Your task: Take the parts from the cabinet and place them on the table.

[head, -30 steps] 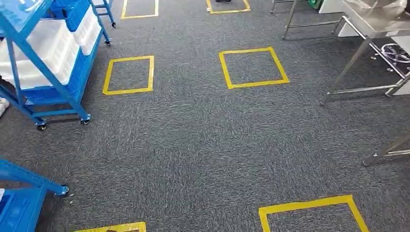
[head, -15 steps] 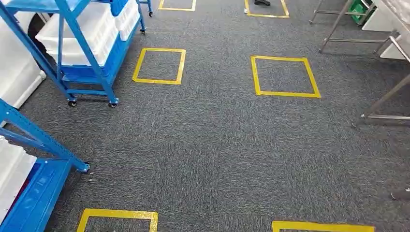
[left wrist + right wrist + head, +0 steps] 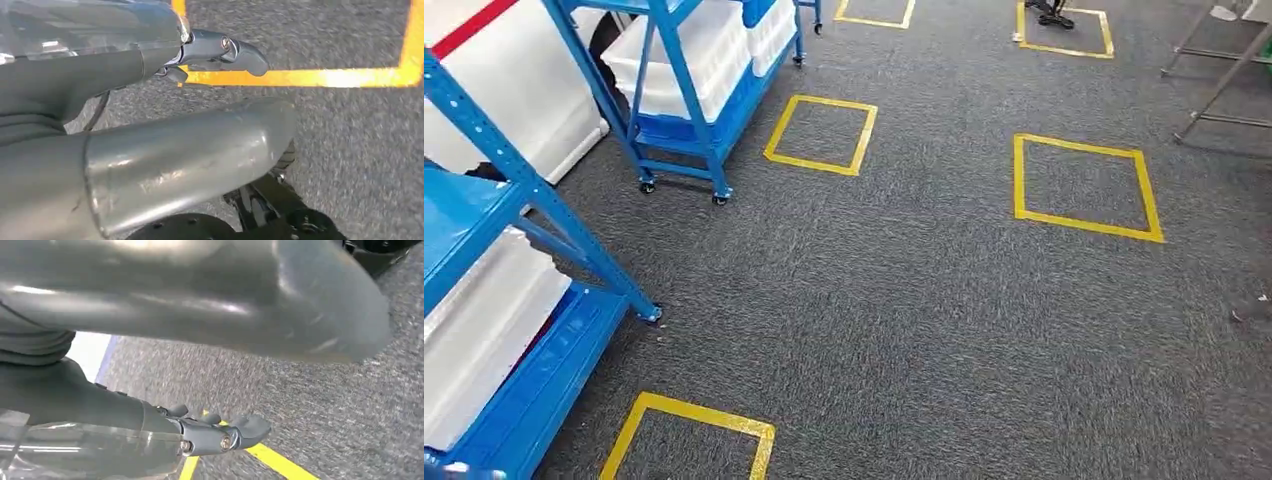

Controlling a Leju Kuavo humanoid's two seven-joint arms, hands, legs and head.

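Both arms hang at the robot's sides over the grey carpet point(image 3: 924, 300). In the left wrist view the left hand point(image 3: 150, 120) holds nothing: its thick thumb point(image 3: 190, 155) juts forward, apart from the darker fingers point(image 3: 220, 50), which reach out nearly straight and close together, tips slightly bent. Beyond those fingertips runs a yellow tape line point(image 3: 320, 77) on the floor.

In the right wrist view the right hand point(image 3: 200, 365) is likewise empty, the thumb point(image 3: 250, 305) spread well away from the fingers point(image 3: 225, 432), which lie side by side, lightly curled at the tips. A tape line point(image 3: 280, 462) passes just beyond the fingertips, with carpet between thumb and fingers.

No part can be made out. The cabinets are the blue racks: one point(image 3: 494, 300) at the near left, its long shelves running away from the robot and carrying a white bin point(image 3: 484, 330); a second, wheeled rack point(image 3: 694, 90) farther off holds white bins point(image 3: 694, 55) whose long sides also run away. Neither hand is near either rack.

Against the frame a half second ago, the whole head view has shifted: racks and yellow squares point(image 3: 821, 133) sit further right, the near rack looms larger, and the steel table legs point(image 3: 1219, 85) have slid to the top right corner. The camera has turned left; the things themselves have not moved.
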